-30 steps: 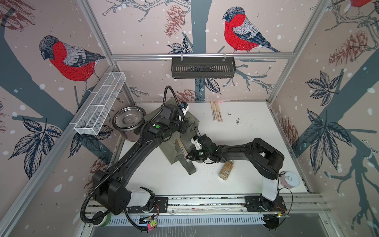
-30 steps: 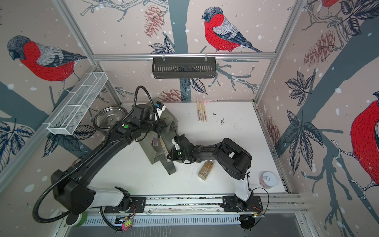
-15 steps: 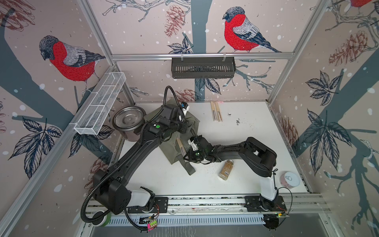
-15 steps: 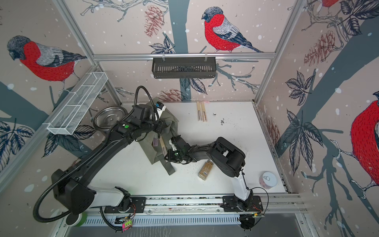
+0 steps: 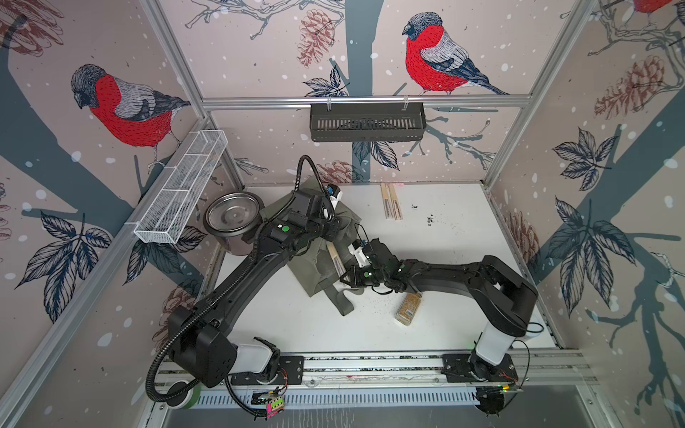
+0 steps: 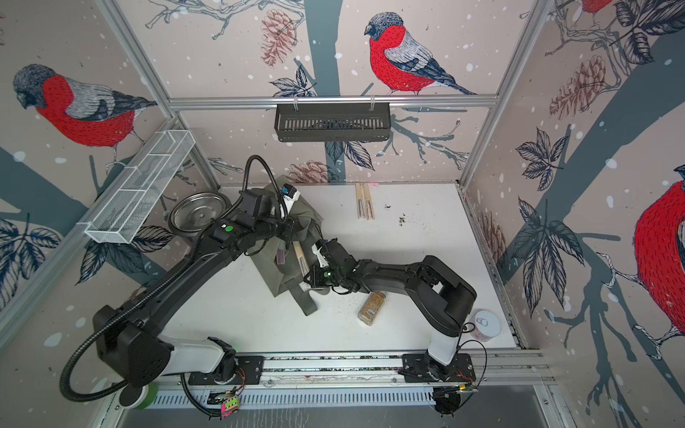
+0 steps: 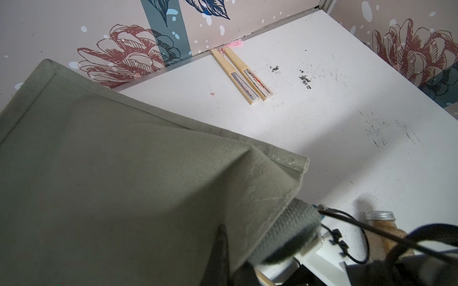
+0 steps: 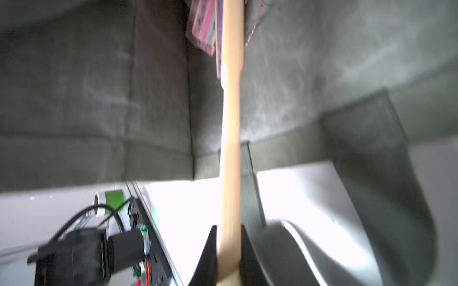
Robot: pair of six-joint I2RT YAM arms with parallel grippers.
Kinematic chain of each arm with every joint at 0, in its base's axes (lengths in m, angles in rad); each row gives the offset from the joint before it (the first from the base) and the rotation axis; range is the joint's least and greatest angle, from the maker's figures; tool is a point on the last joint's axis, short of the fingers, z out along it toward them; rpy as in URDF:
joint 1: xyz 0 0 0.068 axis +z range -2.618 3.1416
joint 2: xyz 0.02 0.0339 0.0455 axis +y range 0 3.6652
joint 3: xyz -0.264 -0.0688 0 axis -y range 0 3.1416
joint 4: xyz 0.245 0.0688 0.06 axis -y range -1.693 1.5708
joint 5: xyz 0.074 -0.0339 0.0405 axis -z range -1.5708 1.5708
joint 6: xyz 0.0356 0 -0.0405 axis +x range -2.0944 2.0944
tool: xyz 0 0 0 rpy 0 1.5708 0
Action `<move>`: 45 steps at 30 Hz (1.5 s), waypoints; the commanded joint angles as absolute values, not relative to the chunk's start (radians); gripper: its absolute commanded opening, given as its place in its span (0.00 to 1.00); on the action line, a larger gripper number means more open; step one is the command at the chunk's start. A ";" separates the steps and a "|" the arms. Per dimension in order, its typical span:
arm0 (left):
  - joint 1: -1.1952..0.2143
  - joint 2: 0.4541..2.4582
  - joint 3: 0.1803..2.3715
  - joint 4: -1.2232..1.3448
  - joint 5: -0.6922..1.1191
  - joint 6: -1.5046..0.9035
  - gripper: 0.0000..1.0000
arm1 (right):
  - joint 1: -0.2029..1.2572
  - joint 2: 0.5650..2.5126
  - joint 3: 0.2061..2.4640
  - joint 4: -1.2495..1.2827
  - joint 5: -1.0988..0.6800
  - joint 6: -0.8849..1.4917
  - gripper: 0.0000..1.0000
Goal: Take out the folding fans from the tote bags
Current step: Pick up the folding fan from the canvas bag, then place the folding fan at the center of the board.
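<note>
Tote bag: an olive-grey fabric tote bag (image 5: 318,274) is slumped on the left half of the tabletop (image 5: 463,241), touching the steel pot (image 5: 232,218) in the far-left corner. Its mouth faces the near edge.
Strap: one strap (image 5: 343,302) lies flat on the tabletop toward the near edge.
In the bag: the held fan (image 8: 230,123) reaches into the mouth. A pink fan (image 8: 202,27) lies against it deeper inside. A purple fan (image 6: 280,255) shows in a top view.
Right gripper: the right gripper (image 8: 229,250) is at the bag's mouth. Its dark fingers (image 8: 210,250) are pressed tight on either side of the held fan's bamboo end.
Left gripper: the left gripper (image 7: 247,237) is closed, pinching the bag's upper fabric near a corner and holding it raised.
Held fan: it is closed, a pale bamboo stick with a purple leaf edge at the far end. It lies half inside the bag and half over the tabletop.
Fans already out: two fans (image 5: 391,202) lie closed side by side at the far edge, one with a pink tassel.
Spice jar: the spice jar (image 5: 407,309) lies on its side near the right arm, apart from the bag.
</note>
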State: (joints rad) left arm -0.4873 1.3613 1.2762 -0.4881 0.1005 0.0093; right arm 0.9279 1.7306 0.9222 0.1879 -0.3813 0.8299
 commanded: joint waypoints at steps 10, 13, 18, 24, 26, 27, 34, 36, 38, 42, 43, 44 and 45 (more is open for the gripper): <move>-0.489 1.357 1.276 -0.479 0.086 0.017 0.00 | 0.936 1.284 0.694 -0.138 -0.354 0.671 0.12; -0.488 1.356 1.277 -0.479 0.086 0.017 0.00 | 0.925 1.187 0.701 -0.240 -0.363 0.633 0.12; -0.488 1.353 1.276 -0.479 0.086 0.017 0.00 | 0.872 1.075 0.736 -0.364 -0.310 0.590 0.12; -0.489 1.355 1.277 -0.477 0.089 0.017 0.00 | 0.664 0.928 0.742 -0.371 -0.304 0.548 0.11; -0.488 1.355 1.276 -0.477 0.087 0.017 0.00 | 0.580 0.925 0.762 -0.362 -0.303 0.531 0.11; -0.488 1.357 1.276 -0.477 0.087 0.017 0.00 | 0.539 0.936 0.770 -0.355 -0.305 0.529 0.10; -0.489 1.353 1.276 -0.477 0.087 0.017 0.00 | 0.341 1.134 0.839 -0.232 -0.333 0.511 0.10; -0.488 1.353 1.276 -0.477 0.087 0.017 0.00 | 0.306 1.220 0.889 -0.227 -0.337 0.492 0.10; -0.488 1.354 1.276 -0.477 0.087 0.017 0.00 | 0.274 1.327 0.941 -0.215 -0.365 0.480 0.10; -0.489 1.354 1.275 -0.476 0.087 0.017 0.00 | 0.228 1.496 1.045 -0.191 -0.355 0.465 0.10; -0.488 1.355 1.275 -0.476 0.087 0.017 0.00 | 0.218 1.543 1.079 -0.198 -0.334 0.465 0.10; -0.489 1.357 1.275 -0.477 0.087 0.017 0.00 | 0.212 1.585 1.117 -0.203 -0.324 0.451 0.10; -0.488 1.356 1.275 -0.477 0.089 0.017 0.00 | 0.207 1.630 1.154 -0.202 -0.326 0.440 0.10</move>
